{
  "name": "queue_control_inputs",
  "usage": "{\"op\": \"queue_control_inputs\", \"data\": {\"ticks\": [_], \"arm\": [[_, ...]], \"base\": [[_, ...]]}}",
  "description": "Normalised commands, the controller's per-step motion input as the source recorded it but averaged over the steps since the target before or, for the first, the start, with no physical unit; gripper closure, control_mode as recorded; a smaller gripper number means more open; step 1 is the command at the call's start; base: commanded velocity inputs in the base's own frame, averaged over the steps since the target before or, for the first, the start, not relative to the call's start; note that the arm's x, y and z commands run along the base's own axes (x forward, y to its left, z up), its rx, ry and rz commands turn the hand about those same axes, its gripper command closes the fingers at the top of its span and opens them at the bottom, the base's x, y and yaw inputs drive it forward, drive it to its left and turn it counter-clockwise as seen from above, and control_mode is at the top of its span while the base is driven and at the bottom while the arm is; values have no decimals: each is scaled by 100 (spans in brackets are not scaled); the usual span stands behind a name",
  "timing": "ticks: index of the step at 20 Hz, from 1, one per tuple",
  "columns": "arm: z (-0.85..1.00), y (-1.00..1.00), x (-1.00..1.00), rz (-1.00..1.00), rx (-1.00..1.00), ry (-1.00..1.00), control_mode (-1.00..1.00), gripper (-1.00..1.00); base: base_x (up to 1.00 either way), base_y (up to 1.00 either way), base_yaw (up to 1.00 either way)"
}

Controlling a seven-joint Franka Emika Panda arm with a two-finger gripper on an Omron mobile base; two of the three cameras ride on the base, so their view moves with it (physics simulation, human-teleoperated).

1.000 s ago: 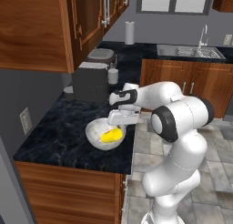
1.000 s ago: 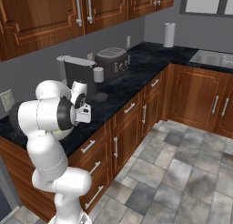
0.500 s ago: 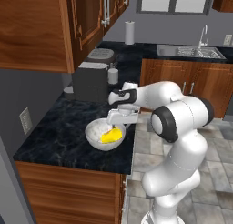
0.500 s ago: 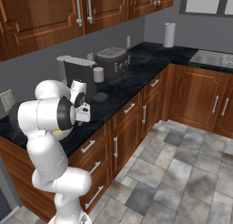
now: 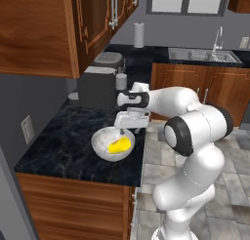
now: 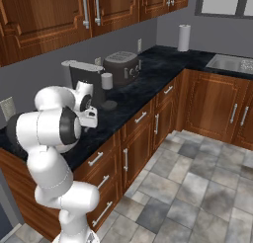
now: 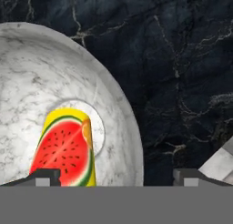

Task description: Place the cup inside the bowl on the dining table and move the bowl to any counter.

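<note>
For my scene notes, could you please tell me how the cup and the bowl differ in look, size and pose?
The cup is bright yellow with a watermelon picture; the bowl is whitish-grey and marbled. The cup is clearly narrower than the bowl. The cup lies on its side, while the bowl sits upright on the black marble counter. The cup rests inside the bowl; neither is gripped by the open gripper.

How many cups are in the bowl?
1. The yellow cup lies on its side inside the bowl on the counter, a watermelon picture on it. Nothing else shows in the bowl.
</note>
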Motion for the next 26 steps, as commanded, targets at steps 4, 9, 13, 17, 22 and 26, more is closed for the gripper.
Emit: {"op": "queue_control_inputs", "data": {"ticks": [4,9,13,17,22,26], "arm": [[16,-6,-20,0,0,0,-100,-100],[15,-38,-27,0,0,-4,-100,-100],[27,-51,-28,0,0,-8,-100,-100],[38,-41,-28,0,0,-10,-100,-100],[35,-32,-32,0,0,-8,-100,-100],[36,-25,-50,0,0,-9,-100,-100]], "base": [[0,0,0],[0,0,0],[0,0,0],[0,0,0],[0,0,0],[0,0,0]]}}
